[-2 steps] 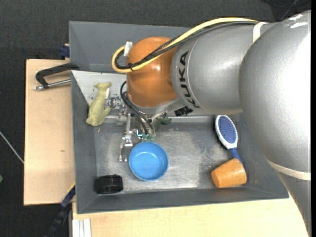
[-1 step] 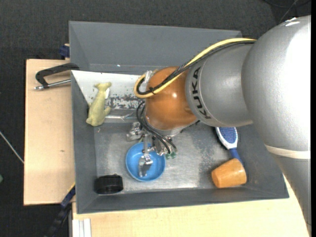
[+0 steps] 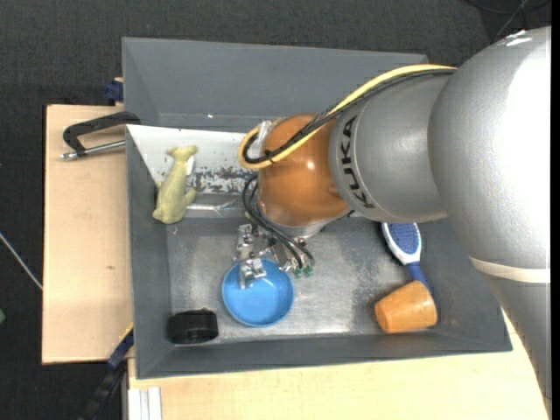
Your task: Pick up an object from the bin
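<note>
I am keeping watch on the pincer, unable to tell how open it is or whether it is gripping anything, with a blue bowl lying directly beneath it, looking light, stiff and slick, best pinched at its thin rim.

Bin, blue bowl, orange cup, black cap

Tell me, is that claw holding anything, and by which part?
Cannot be told: the gripper is down at the rim of the blue bowl, but no clear grip shows.
</note>
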Available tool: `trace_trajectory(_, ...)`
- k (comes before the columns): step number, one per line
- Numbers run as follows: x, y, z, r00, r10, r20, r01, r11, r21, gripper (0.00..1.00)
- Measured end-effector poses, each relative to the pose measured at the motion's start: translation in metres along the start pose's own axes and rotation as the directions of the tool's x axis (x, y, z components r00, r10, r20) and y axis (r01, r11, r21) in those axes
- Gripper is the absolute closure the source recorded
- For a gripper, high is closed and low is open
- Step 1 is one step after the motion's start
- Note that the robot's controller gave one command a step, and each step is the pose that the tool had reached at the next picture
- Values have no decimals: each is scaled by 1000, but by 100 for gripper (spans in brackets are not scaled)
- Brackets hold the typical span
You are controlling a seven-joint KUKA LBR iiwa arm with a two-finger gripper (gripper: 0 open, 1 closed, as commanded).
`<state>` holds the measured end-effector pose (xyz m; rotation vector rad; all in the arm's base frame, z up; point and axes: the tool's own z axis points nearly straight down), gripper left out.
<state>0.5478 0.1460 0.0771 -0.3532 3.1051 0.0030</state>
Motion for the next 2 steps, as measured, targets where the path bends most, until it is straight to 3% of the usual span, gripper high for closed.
trace_trajectory(1,13,19,-115,999,45,-2,-45,999,-2,100)
trace_trajectory(2,9,15,-210,999,32,0,-32,999,-2,100)
